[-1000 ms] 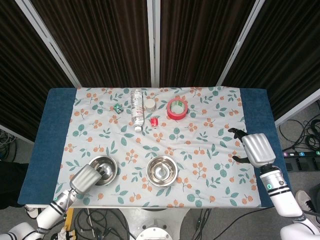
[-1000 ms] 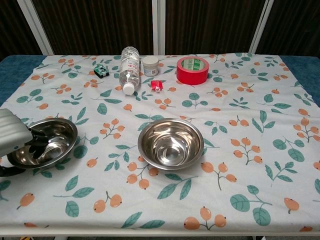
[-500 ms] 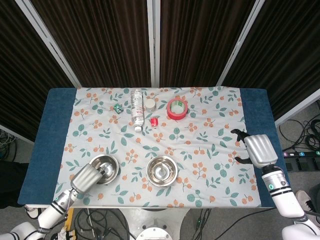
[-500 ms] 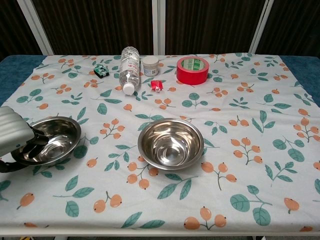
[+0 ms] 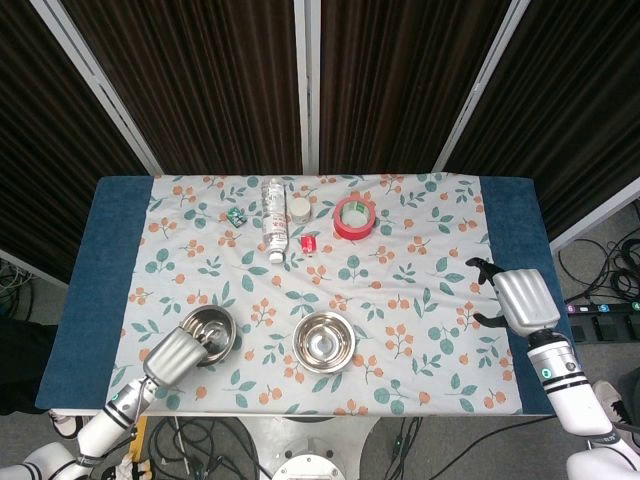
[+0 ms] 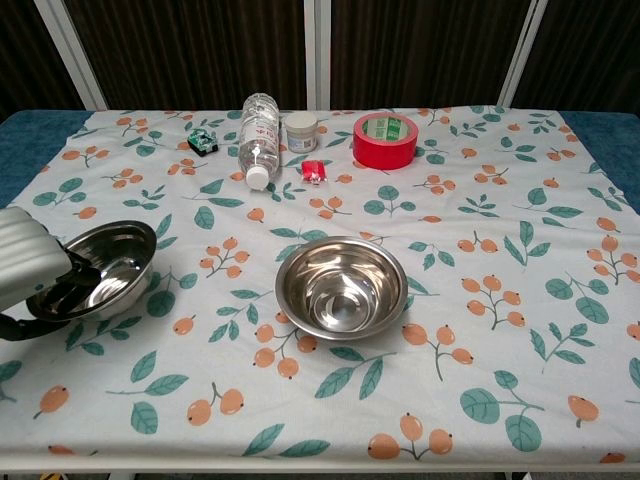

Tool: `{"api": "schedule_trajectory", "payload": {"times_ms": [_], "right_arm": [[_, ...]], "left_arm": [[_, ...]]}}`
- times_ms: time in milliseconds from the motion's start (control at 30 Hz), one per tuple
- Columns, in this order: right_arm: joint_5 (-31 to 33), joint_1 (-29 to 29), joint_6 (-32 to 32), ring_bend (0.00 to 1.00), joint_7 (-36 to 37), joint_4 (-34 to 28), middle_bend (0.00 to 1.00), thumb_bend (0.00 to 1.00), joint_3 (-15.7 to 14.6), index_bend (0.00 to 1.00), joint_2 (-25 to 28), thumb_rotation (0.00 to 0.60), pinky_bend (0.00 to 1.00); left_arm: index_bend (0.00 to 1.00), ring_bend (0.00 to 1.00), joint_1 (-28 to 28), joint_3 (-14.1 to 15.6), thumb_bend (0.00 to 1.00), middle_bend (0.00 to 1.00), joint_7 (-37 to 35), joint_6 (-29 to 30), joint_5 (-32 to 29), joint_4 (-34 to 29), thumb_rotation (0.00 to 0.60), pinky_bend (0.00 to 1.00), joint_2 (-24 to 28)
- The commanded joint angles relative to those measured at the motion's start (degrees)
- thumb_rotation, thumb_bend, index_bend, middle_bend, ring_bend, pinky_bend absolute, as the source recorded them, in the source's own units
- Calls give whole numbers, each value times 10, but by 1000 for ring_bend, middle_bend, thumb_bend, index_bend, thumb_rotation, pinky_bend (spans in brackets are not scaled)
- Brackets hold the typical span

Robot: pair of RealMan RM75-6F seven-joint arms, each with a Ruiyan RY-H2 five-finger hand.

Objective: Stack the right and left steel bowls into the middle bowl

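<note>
We see the table (image 6: 600,130) with a cloth (image 6: 480,330) over it. Middle bowl (image 6: 341,287) sits near the front edge, about centre. Left bowl (image 6: 97,282) is well apart to its left, tilted, rim held by the left hand (image 6: 25,270) at the front-left corner. Right hand (image 5: 518,299) is at the table's right edge, touching nothing. Back row, left to right: small toy (image 6: 203,141), bottle (image 6: 259,135) lying with its cap toward us, jar (image 6: 300,131) just beside it, tape roll (image 6: 384,141). A small item (image 6: 314,172) lies just in front of the jar.
</note>
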Motion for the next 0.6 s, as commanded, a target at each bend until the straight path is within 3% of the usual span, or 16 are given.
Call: {"api": "schedule_trajectory", "payload": {"times_ms": [33, 333, 600], "right_arm": [[0, 0, 0, 876, 1, 0, 446, 0, 0, 246, 0, 600, 883], [-6, -8, 19, 876, 17, -7, 439, 0, 10, 246, 11, 600, 883], [-4, -26, 54, 876, 55, -1, 412, 0, 27, 246, 24, 600, 883]], "left_arm": [[710, 988, -2, -1, 326, 751, -4, 9, 6, 2, 600, 966, -2], [711, 992, -37, -16, 328, 751, 25, -5, 26, -45, 600, 966, 6], [711, 993, -103, -52, 329, 751, 82, -61, 44, -117, 600, 965, -13]]}}
